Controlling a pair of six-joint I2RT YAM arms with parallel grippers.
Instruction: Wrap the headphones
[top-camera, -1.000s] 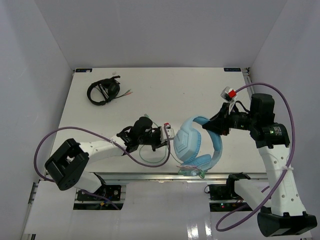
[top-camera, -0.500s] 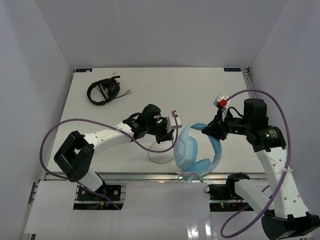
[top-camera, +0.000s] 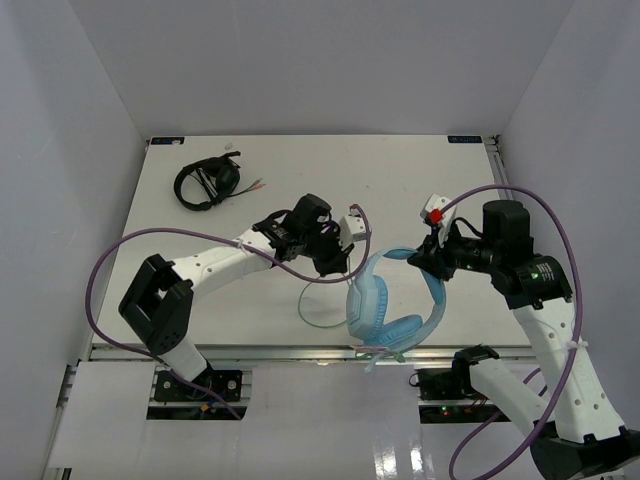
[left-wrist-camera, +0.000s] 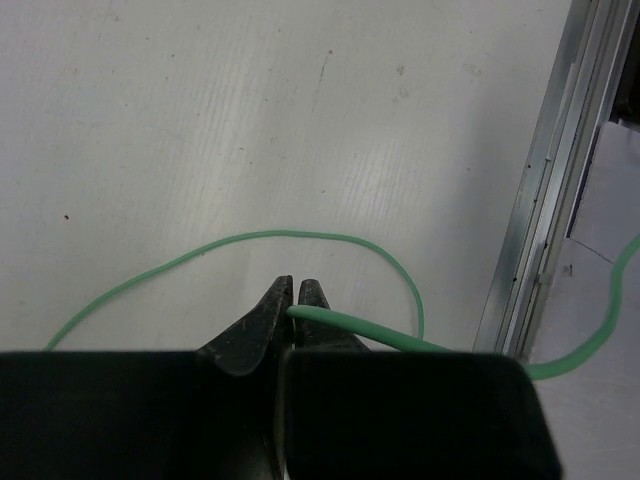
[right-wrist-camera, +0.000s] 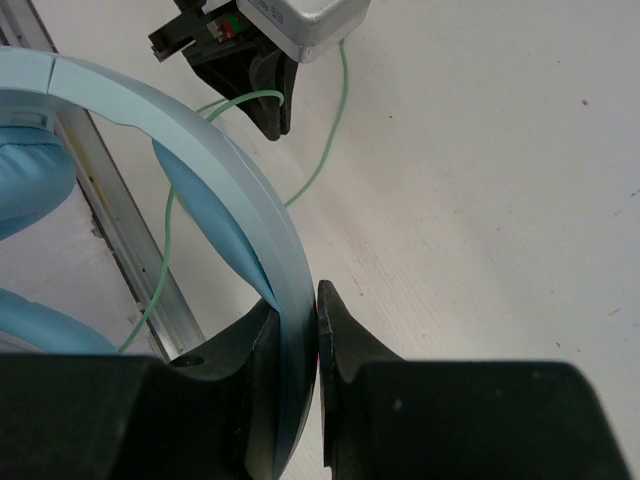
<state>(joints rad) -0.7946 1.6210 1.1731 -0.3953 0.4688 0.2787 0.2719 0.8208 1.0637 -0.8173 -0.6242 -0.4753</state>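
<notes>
Over the white counter (top-camera: 420, 170), the left pincer (left-wrist-camera: 297, 296) pinches the green cable (left-wrist-camera: 300, 237) and has carried it away from the headphones (top-camera: 372, 300). The right pincer (right-wrist-camera: 300, 302) squeezes their band, with the cups hanging just beside it. A loop can start.

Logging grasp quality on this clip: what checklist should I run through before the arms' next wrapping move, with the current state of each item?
1. Left gripper shut on the cable: ok.
2. Right gripper clamped on the headband: ok.
3. Cable slack between the two arms: ok, loose loop on the table.
4. Turns already wound on the headphones: cannot tell.
5. Black headphones out of the way: ok, far left corner.
</notes>
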